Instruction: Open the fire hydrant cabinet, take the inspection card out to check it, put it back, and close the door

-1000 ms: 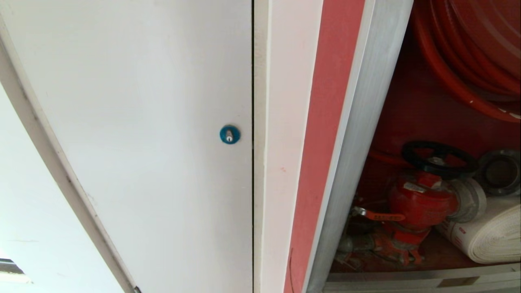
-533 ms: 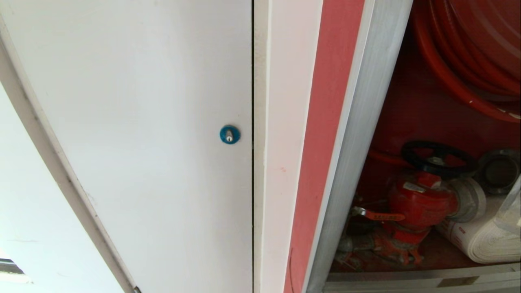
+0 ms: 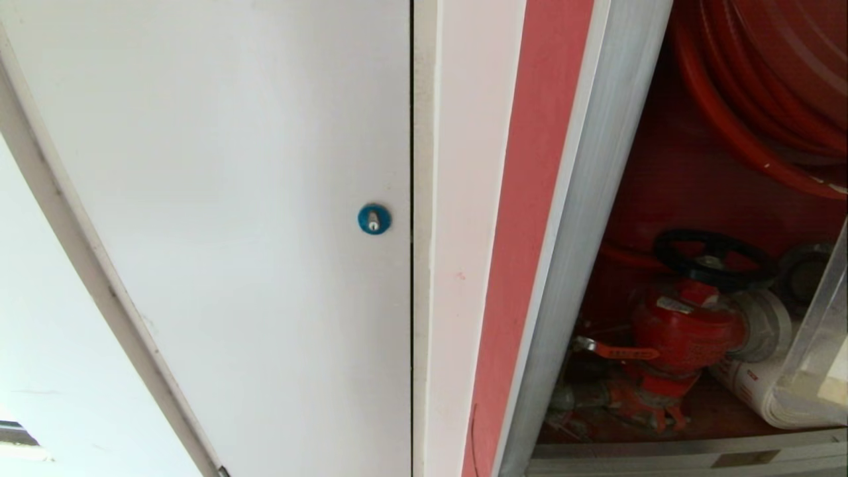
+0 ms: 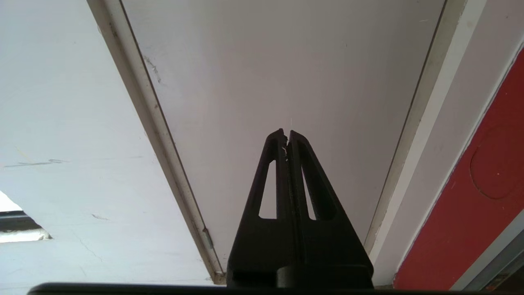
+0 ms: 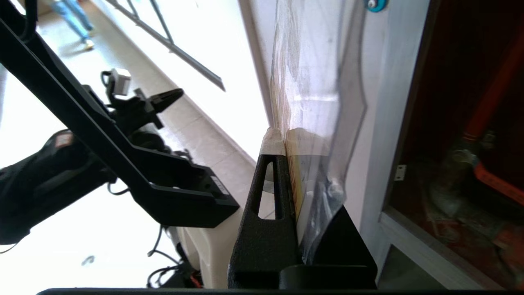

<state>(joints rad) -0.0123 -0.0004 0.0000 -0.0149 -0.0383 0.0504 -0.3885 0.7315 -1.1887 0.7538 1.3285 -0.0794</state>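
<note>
The fire hydrant cabinet (image 3: 583, 218) stands open on the right, showing its red inside, a red valve (image 3: 686, 331) with a black handwheel, a red hose reel (image 3: 762, 86) and a rolled white hose (image 3: 748, 387). The inspection card (image 3: 821, 351), in a clear plastic sleeve, hangs at the right edge in front of the hose. My right gripper (image 5: 286, 141) is shut on the card (image 5: 292, 176) and its sleeve, beside the cabinet frame. My left gripper (image 4: 286, 133) is shut and empty, pointing at the white panel. The door is out of view.
A plain white panel (image 3: 252, 199) with a blue round lock (image 3: 374, 218) fills the left. A white and red wall strip (image 3: 523, 232) separates it from the cabinet. A person walks far down the tiled corridor (image 5: 75, 20).
The sleeved card has come in from the right edge of the head view and now covers part of the white hose and the coupling. The rest has not moved.
</note>
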